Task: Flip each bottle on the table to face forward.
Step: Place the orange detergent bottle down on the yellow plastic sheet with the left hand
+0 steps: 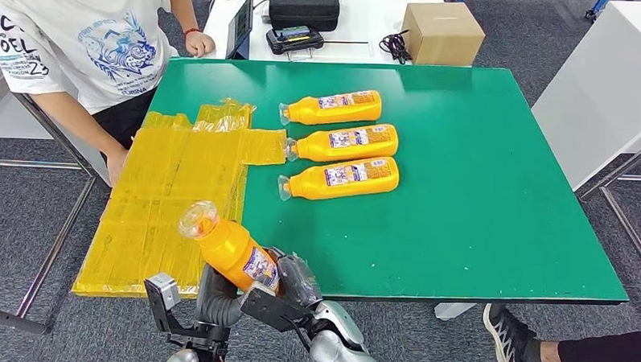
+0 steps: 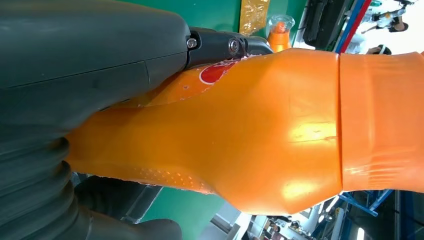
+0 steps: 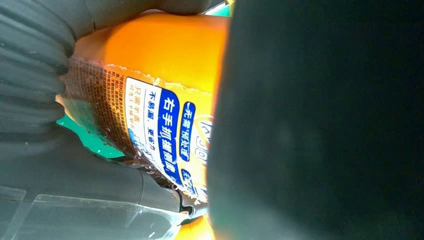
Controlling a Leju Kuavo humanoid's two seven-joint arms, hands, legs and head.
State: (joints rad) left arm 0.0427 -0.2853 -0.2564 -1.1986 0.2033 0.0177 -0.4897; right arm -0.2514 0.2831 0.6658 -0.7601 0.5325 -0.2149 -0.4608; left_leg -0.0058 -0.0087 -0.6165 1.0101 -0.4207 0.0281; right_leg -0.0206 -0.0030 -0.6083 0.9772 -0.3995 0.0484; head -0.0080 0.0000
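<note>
An orange bottle [image 1: 228,249] with a clear cap is held tilted above the table's front edge, cap pointing up and left. My left hand [image 1: 215,300] is open beside it and my right hand [image 1: 293,283] holds its base end. Close up, my left hand [image 2: 75,75] is open beside the orange bottle [image 2: 280,130]. In the right wrist view, my right hand [image 3: 100,185] clasps the bottle's blue-and-white label [image 3: 165,130]. Three more orange bottles [image 1: 333,107] [image 1: 344,142] [image 1: 341,178] lie side by side on the green table [image 1: 494,195], labels up, caps to the left.
A crinkled yellow plastic sheet [image 1: 172,192] covers the table's left part and hangs over its edge. A person [image 1: 89,36] stands at the left corner, one hand by the sheet. Behind are a cardboard box [image 1: 442,31] and a black case [image 1: 304,5]. Someone's shoe [image 1: 509,336] shows at lower right.
</note>
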